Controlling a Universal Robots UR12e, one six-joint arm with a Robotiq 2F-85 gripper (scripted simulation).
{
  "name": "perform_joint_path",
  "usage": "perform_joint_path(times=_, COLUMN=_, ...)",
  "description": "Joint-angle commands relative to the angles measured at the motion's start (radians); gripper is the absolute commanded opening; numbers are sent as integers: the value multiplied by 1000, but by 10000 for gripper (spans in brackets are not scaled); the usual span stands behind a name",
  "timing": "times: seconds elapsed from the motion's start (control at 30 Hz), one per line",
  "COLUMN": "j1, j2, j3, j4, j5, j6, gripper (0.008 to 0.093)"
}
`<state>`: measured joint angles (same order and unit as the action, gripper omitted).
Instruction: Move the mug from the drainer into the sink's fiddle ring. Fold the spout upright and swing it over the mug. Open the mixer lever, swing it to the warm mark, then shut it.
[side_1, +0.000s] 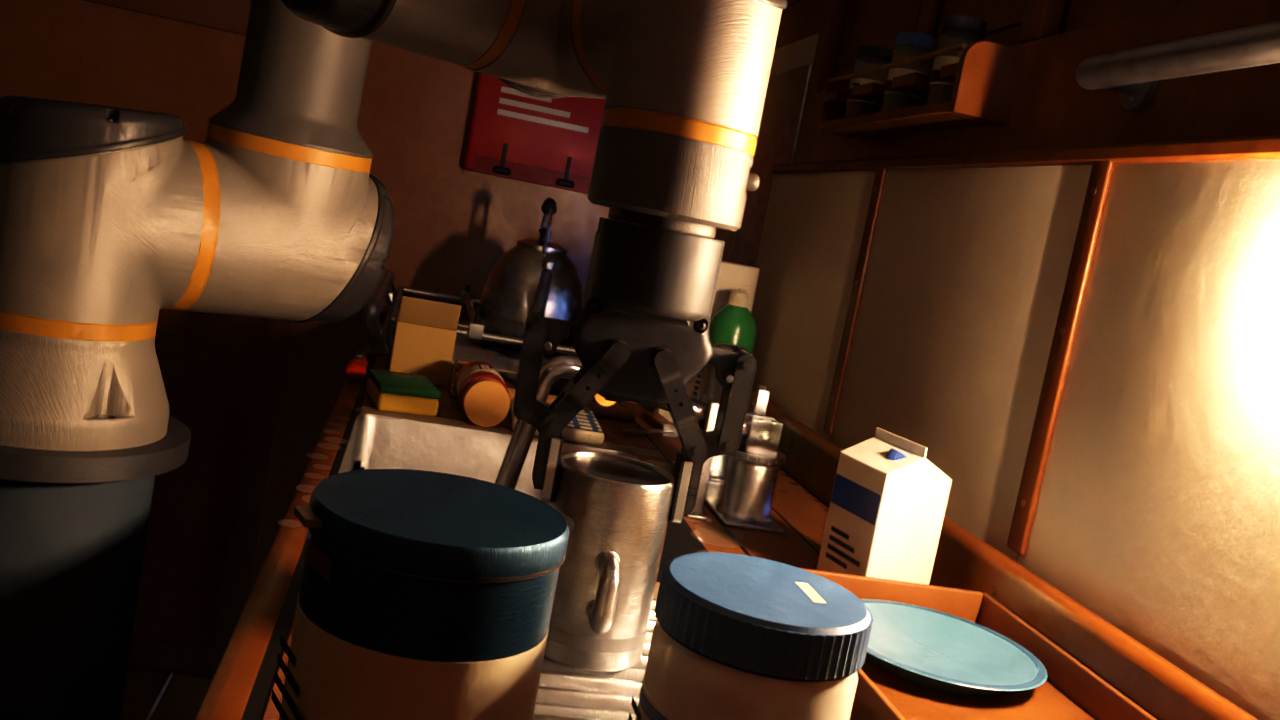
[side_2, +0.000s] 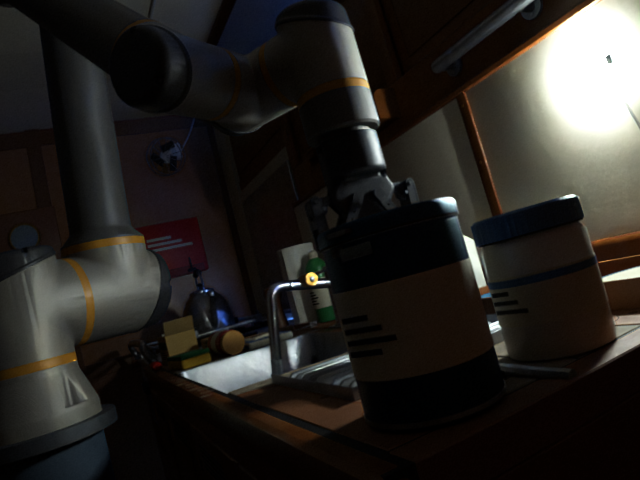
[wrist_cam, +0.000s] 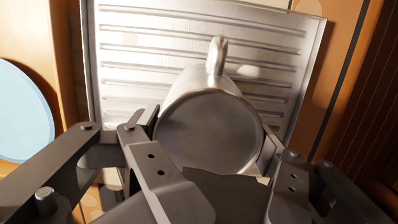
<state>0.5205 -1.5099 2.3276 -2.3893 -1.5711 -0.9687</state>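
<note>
The steel mug (side_1: 611, 553) (wrist_cam: 207, 130) stands upright on the ribbed drainer (wrist_cam: 195, 64), its handle turned away from the arm, and I grip it by the rim with my gripper (side_1: 613, 466) (wrist_cam: 207, 139) closed around it. The sink basin (side_1: 430, 443) lies beyond the drainer. The spout (side_2: 282, 320) stands at the sink's edge in the second side camera. The mixer lever's orange tip shows there too, but the fiddle ring cannot be made out. A large jar hides the mug in the second side camera.
Two big lidded jars (side_1: 430, 591) (side_1: 752, 636) stand close in front of the mug. A milk carton (side_1: 882, 506), a blue plate (side_1: 949, 645) in a wooden tray, a small steel pot (side_1: 747, 484), a kettle (side_1: 528, 287) and sponges (side_1: 405, 392) crowd the counter.
</note>
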Motion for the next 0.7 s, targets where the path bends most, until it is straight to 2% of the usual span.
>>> perform_joint_path(times=0.0, j1=0, j2=1, j3=1, j4=0, j5=1, j6=0, gripper=300)
perform_joint_path(times=0.37, j1=0, j2=2, j3=1, j4=0, j5=2, j6=0, gripper=80)
perform_joint_path(times=0.67, j1=0, j2=1, j3=2, j4=1, j5=2, j6=0, gripper=80)
